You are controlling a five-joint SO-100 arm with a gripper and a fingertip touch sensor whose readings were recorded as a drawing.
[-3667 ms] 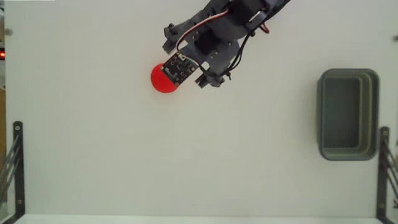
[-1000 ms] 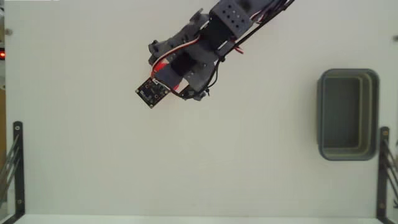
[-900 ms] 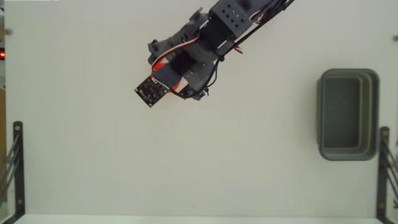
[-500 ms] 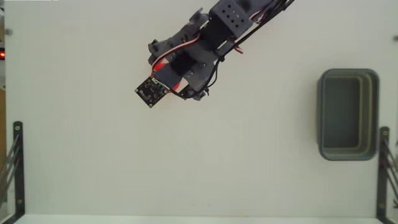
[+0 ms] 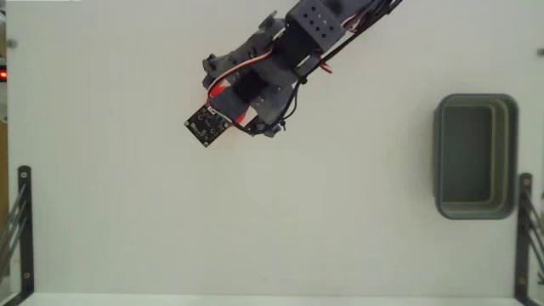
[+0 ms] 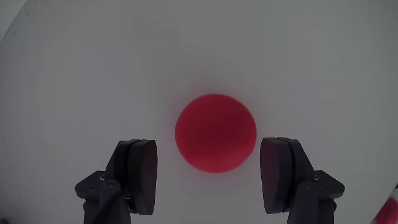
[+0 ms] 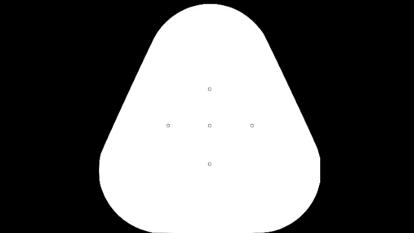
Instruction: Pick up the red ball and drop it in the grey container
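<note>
Your pincer [image 6: 208, 177] hangs spread over the red ball [image 6: 216, 132], which lies on the white table [image 6: 74, 74] below the fingers, untouched. Since the earliest frame it has swung across to cover the ball; over the last second it barely moves, so lowering to the ball looks next. The grey container [image 5: 475, 156] sits well apart, empty.

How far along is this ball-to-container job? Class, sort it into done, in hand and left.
Done: the pincer is open and lined up over the red ball. In hand: nothing gripped; the ball sits on the table below the open fingers. Left: lowering, closing, lifting, carrying to the empty grey container and dropping.
</note>
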